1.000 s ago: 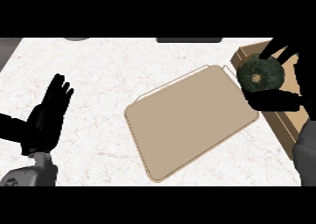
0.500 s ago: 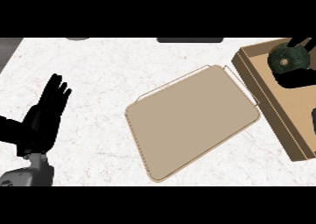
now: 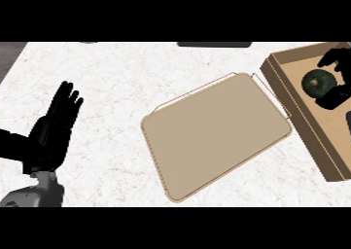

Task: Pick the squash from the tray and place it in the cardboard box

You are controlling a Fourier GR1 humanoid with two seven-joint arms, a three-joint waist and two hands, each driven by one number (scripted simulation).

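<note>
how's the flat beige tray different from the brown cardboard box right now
The flat beige tray holds nothing; the brown cardboard box has the dark green squash in it, with the right hand over it. The tray is shallow, with a thin rim and wire handles; the box has taller walls. The tray lies at the counter's middle, the box at its right edge. Both sit at an angle on the white speckled counter.

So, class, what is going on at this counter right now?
The robot's right hand is inside the brown cardboard box at the right, its fingers round the dark green round squash. The flat beige tray lies bare mid-counter. The left hand rests open at the left, fingers up.
</note>
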